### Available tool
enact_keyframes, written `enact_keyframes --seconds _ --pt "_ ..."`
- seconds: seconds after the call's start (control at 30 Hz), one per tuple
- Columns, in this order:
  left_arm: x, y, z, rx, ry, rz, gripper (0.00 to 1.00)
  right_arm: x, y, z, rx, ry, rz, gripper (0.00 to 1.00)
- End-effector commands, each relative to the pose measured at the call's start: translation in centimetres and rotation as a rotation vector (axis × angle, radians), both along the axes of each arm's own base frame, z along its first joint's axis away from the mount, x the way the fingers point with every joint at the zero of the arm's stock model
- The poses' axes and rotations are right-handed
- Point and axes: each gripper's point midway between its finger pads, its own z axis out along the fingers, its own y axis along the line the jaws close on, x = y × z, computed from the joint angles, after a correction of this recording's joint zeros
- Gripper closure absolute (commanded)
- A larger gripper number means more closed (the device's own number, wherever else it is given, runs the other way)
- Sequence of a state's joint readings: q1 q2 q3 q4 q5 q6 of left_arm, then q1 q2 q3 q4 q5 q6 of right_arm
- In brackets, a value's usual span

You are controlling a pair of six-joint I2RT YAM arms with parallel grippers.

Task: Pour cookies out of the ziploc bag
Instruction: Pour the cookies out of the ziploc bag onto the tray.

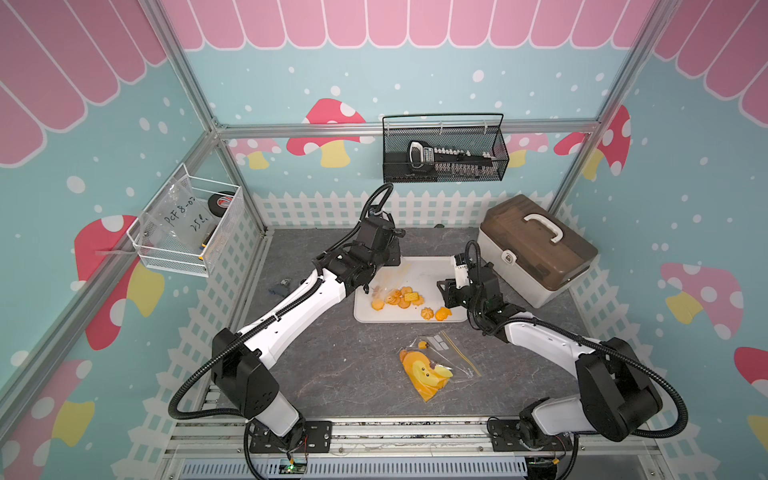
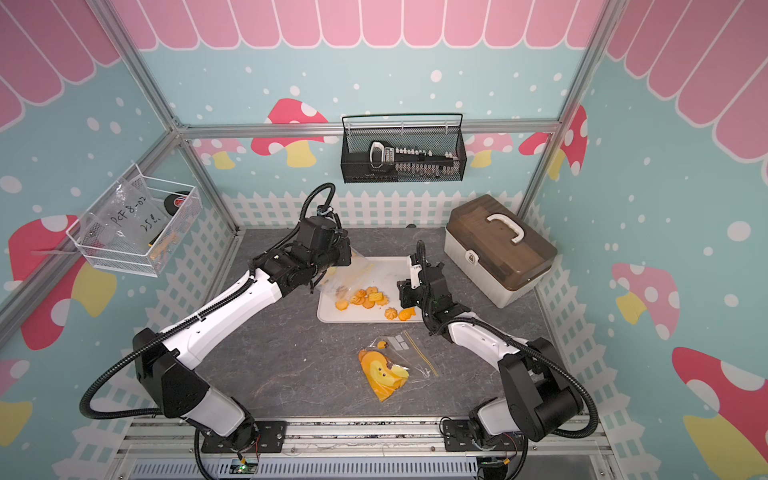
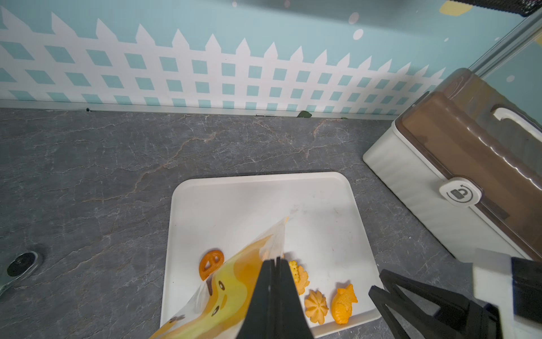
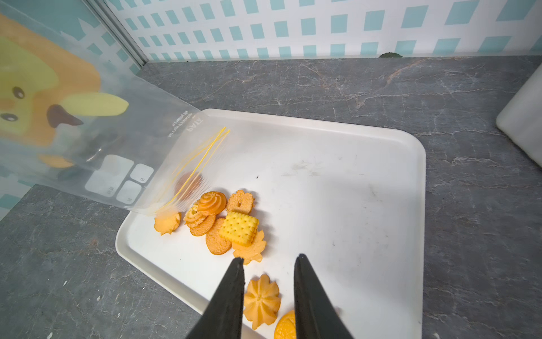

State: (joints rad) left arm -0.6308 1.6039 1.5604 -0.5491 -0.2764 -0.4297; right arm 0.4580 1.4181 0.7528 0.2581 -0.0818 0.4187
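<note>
My left gripper (image 3: 275, 259) is shut on the clear ziploc bag (image 3: 234, 281) with the yellow cartoon-face print. The bag (image 4: 88, 132) hangs tilted over the white tray (image 4: 352, 190), its yellow zip mouth low and touching the pile. Several golden-orange cookies (image 4: 237, 227) lie on the tray beside that mouth; both top views show them (image 1: 399, 297) (image 2: 365, 297). One cookie shows through the bag, lying on the tray behind it. My right gripper (image 4: 268, 258) stands open and empty above the tray's near edge, over a flower-shaped cookie (image 4: 261, 300).
A second printed bag (image 1: 432, 370) holding cookies lies on the grey table in front of the tray. A white box with a brown lid (image 1: 536, 249) stands right of the tray. A black wire basket (image 1: 444, 149) and a white one (image 1: 187, 224) hang on the walls.
</note>
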Motion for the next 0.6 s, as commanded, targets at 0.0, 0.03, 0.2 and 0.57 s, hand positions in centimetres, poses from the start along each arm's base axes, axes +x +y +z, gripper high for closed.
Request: enact_keyframes --seconds 0.0,0.03,0.2,0.57 --pt "-0.3 -0.2 1.1 0.008 -0.012 -0.017 1.00 0.1 0.1 0.8 0.008 -0.042 0.016 0.69" --pt "-0.2 -0.4 1.0 0.006 -0.009 -0.022 1.00 0.1 0.1 0.8 0.007 -0.042 0.015 0.69" --pt "0.3 -0.3 -0.2 0.041 0.007 -0.008 1.00 0.0 -0.3 1.0 0.001 -0.055 0.000 0.69" --pt "-0.6 1.3 2.6 0.035 -0.065 0.019 1.00 0.1 -0.6 0.7 0.000 -0.062 -0.016 0.69"
